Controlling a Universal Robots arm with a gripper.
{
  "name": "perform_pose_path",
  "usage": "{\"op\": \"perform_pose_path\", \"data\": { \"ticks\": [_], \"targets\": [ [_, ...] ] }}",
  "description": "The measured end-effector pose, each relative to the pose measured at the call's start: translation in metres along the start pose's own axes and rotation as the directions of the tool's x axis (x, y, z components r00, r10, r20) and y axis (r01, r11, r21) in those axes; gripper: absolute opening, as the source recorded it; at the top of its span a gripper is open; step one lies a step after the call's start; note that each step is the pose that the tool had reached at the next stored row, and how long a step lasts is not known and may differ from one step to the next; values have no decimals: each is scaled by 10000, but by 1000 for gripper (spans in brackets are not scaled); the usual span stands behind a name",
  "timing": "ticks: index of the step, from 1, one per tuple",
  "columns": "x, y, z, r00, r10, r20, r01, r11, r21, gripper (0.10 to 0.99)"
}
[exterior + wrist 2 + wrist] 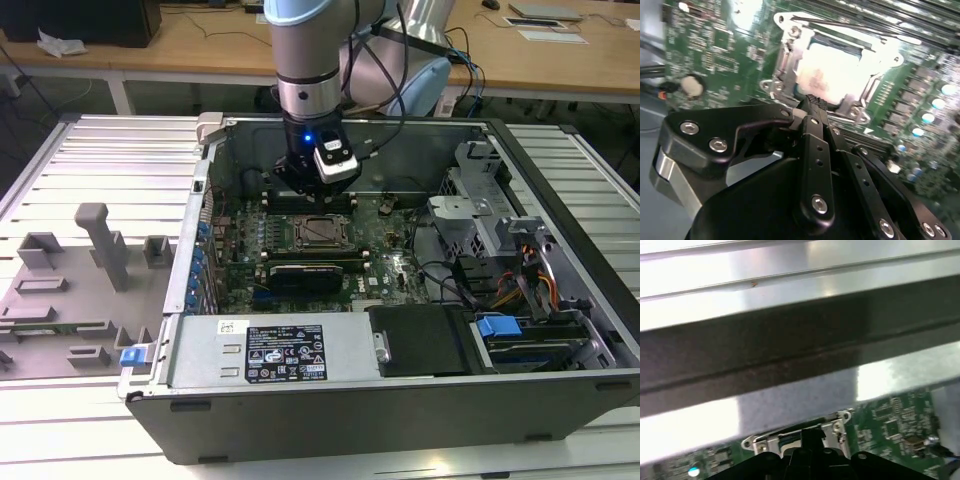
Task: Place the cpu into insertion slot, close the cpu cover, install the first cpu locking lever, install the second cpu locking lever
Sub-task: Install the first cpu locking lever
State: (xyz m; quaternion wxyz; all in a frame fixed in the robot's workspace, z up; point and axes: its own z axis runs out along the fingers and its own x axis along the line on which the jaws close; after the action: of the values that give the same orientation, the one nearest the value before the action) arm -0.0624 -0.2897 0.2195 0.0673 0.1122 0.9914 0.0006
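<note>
Hovering pincer point(812, 100) above cpu point(832, 75)

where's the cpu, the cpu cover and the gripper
cpu point(832, 75): second wrist view, middle of its bright metal top.
cpu cover point(785, 60): second wrist view, one side bar of the metal frame around the chip.
gripper point(812, 102): second wrist view, the black fingertips near the socket's edge.

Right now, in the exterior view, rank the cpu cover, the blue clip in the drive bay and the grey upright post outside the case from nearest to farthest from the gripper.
1. cpu cover: on the green board, just below the gripper.
2. grey upright post: outside the case, toward the exterior view's left.
3. blue clip: drive bay, toward the exterior view's lower right.
</note>
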Motion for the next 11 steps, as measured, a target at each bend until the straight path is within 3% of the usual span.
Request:
{"op": "perform_pose_path", "data": {
  "ticks": [4, 9, 10, 11],
  "targets": [
    [-3, -7, 1, 10000, -2, -14, 2, 10000, -2, 106],
    [-26, -137, 2, 10000, 0, -14, 0, 10000, 5, 106],
    [-33, -166, 2, 10000, -6, -7, 6, 10000, 42, 106],
    [-36, -179, 3, 10000, -19, 11, 19, 9999, 145, 106]
  ]
}}
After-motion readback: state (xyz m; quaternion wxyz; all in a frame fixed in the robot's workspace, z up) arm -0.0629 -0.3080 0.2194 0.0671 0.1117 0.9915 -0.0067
